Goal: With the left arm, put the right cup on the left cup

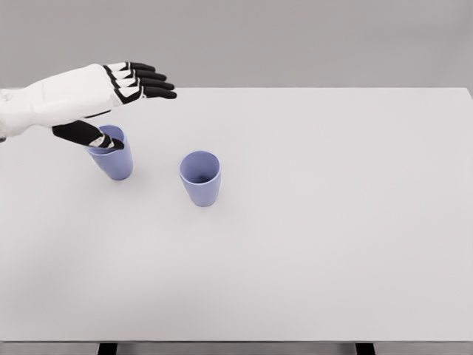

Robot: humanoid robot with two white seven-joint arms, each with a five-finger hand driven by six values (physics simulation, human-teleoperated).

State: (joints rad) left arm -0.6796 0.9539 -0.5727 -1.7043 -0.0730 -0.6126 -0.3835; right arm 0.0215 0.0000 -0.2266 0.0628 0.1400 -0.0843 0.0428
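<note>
From the head view, your left hand (111, 92) hangs over the left cup (112, 154), four fingers stretched flat and gripping nothing, the thumb dipping at that cup's rim. The right cup (200, 178) stands upright near it on the white table (332, 222), untouched and apart.

A single head view looks steeply down from above the near edge of the white tabletop (332, 244). It faces the far edge and grey wall (295, 37), distant enough to take in nearly the whole top.
</note>
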